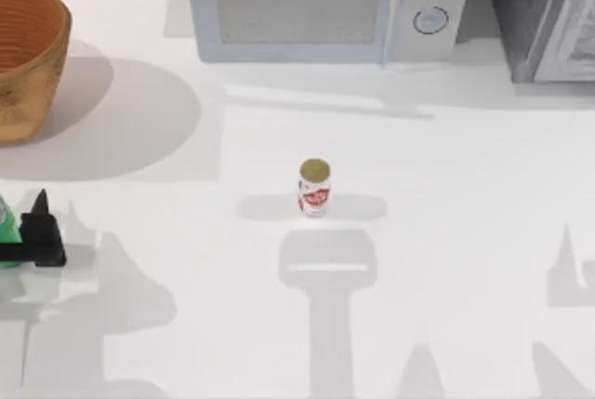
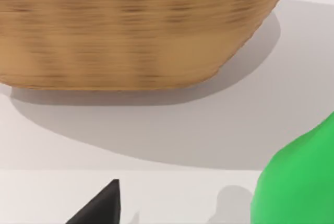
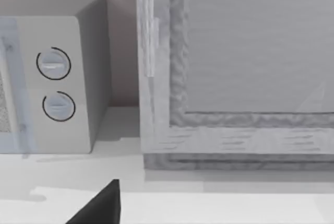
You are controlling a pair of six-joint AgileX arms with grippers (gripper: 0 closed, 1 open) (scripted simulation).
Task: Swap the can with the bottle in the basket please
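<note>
Open beside the bottle [image 1: 6, 222] at the top view's left edge, the left gripper [image 1: 28, 243] has it out of the basket [image 1: 33, 55], upper left, leaving room for the can [image 1: 314, 187] standing at centre.

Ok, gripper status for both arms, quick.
Left gripper: at the table's left edge, open beside the green bottle, in front of the basket.
Right gripper: faces the grey cabinet; cannot be told.
</note>
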